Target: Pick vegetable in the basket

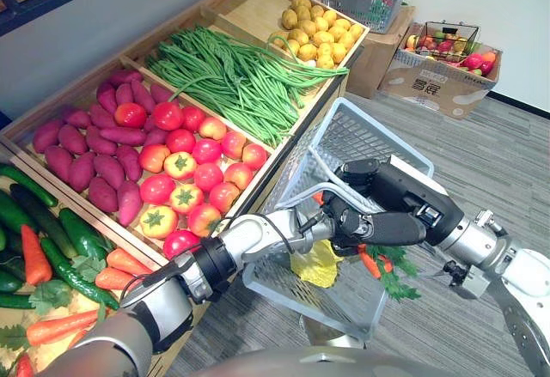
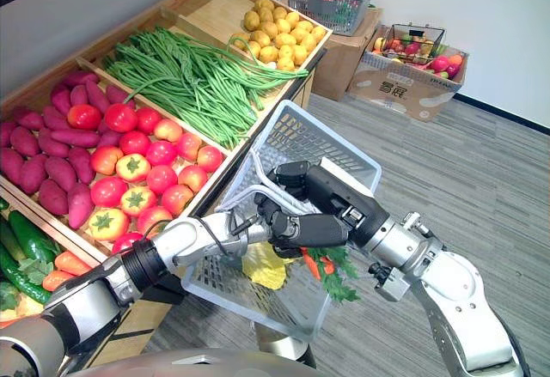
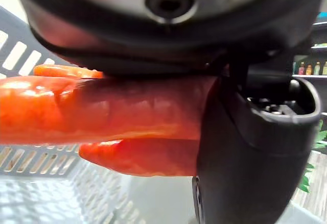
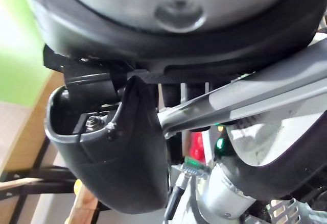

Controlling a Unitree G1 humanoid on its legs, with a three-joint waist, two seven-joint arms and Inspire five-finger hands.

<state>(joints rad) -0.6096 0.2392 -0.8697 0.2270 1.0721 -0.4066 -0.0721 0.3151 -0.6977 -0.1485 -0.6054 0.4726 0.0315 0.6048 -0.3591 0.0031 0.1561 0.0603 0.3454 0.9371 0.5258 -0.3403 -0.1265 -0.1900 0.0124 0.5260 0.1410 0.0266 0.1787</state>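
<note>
Left hand [image 2: 296, 227] clamped on carrots [image 3: 102, 112] inside the basket [image 1: 361, 132], release apparently remaining; right hand [image 1: 378, 190] grips its handle [image 4: 245, 99].

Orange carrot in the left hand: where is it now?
In the left wrist view, the orange carrot is gripped in the left hand inside the grey slatted plastic basket, right of the wooden vegetable stand.

Orange carrots [image 3: 102, 112] with green tops at tilted grey mesh basket [image 1: 361, 136]
</note>
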